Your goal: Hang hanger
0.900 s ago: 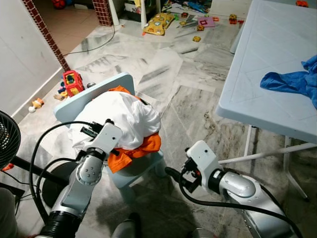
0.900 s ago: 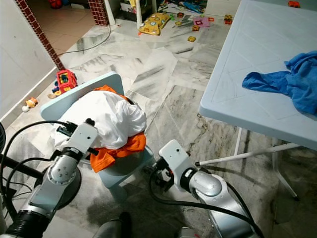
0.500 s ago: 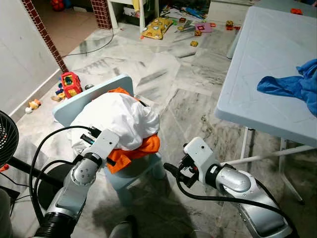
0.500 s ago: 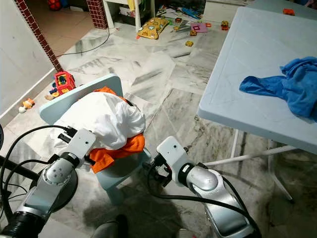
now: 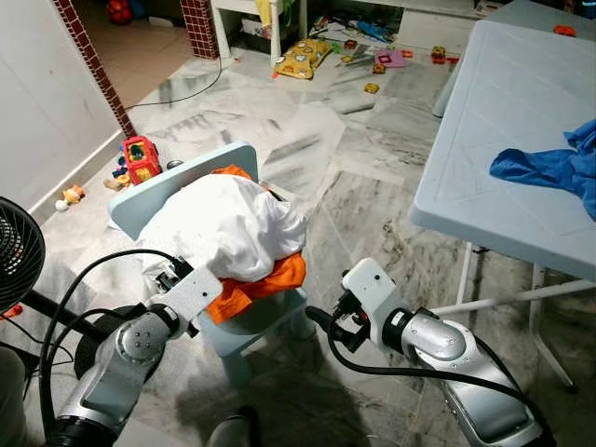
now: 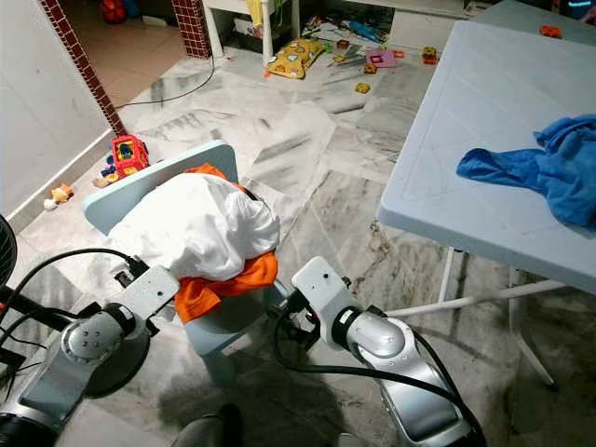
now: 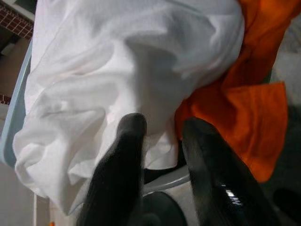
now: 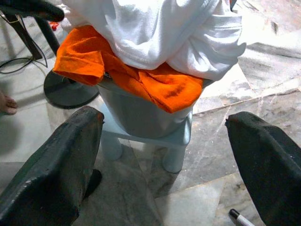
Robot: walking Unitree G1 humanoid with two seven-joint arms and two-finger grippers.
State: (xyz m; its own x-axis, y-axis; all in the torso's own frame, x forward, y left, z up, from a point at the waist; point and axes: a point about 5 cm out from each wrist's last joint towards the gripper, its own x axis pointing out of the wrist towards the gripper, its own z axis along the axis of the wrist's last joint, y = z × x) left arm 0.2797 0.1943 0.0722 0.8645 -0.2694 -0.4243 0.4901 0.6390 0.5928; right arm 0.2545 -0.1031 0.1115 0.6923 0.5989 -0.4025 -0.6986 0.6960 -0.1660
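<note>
- Since no hanger can be made out, it may lie hidden under the clothes, though I cannot tell
- left gripper (image 7: 162, 141): fingers a little apart, empty, tips at the white shirt (image 5: 228, 228) heaped on the orange cloth (image 5: 270, 277) on the small chair (image 5: 172, 182)
- right gripper (image 8: 164, 155): fingers wide apart, empty, near the chair's right side
- judgement: lift the shirt gently first, looking for a hook

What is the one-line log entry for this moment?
left hand: open, at white shirt | right hand: open, facing chair | orange cloth: under shirt
</note>
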